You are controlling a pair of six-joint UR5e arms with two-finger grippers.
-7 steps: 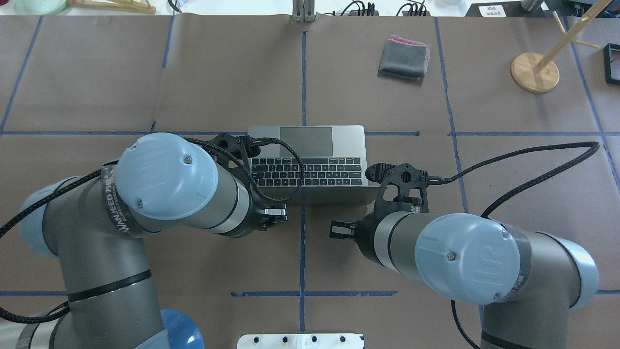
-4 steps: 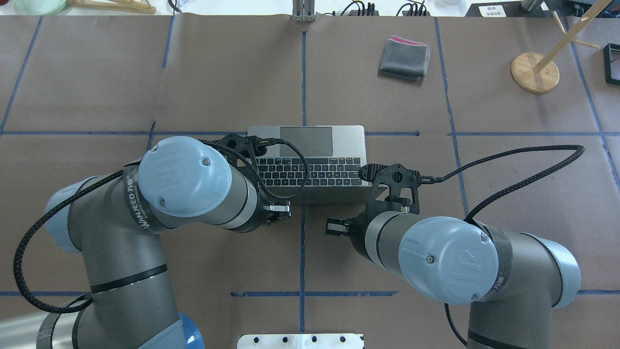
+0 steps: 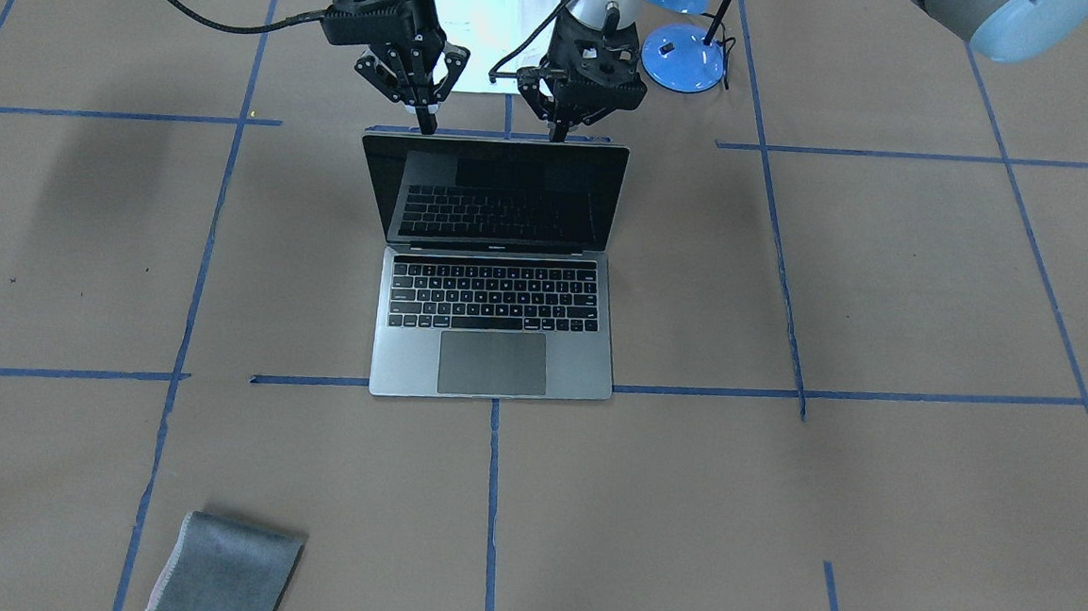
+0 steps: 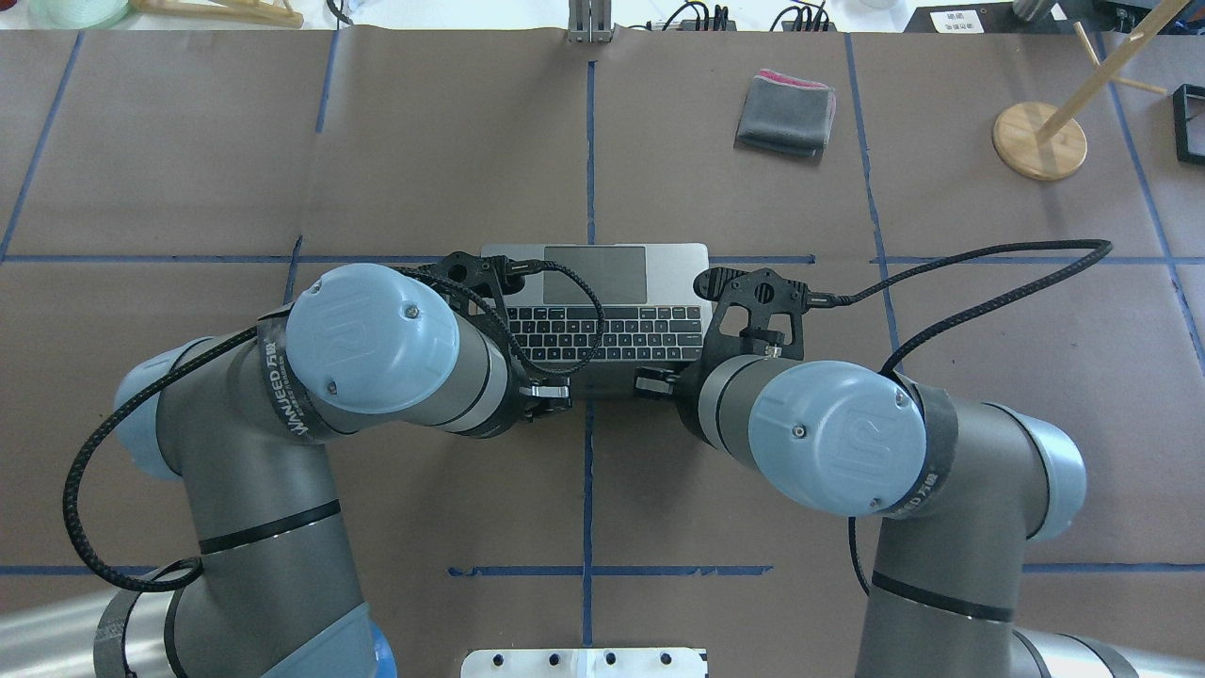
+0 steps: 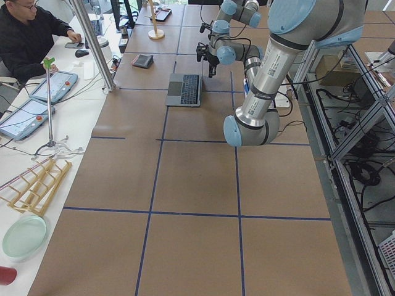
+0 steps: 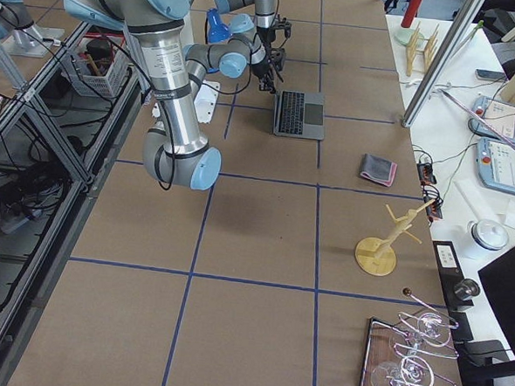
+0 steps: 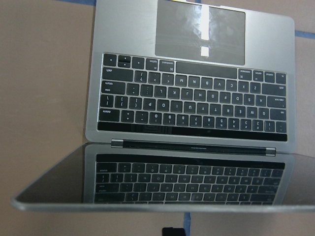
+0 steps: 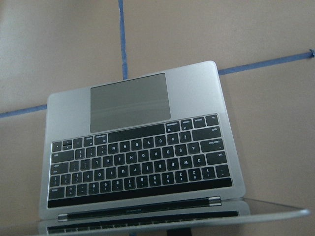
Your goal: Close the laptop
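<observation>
At the laptop (image 3: 496,293) lid's top edge, left gripper (image 3: 554,133) and right gripper (image 3: 426,125) hang, each pressed together.

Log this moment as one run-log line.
laptop: open | left gripper: shut, at top edge of lid | right gripper: shut, at top edge of lid | closing: not begun

A small folded grey cloth (image 4: 786,115) with a pink edge is lying on the brown bench (image 4: 188,141), at 1 o'clock in the overhead view. A round wooden stand (image 4: 1039,140) is standing at 2 o'clock, well apart from it. Blue tape lines (image 4: 590,141) are crossing the bench. A person (image 5: 28,36) in black is sitting at a side desk (image 5: 21,161).
</observation>
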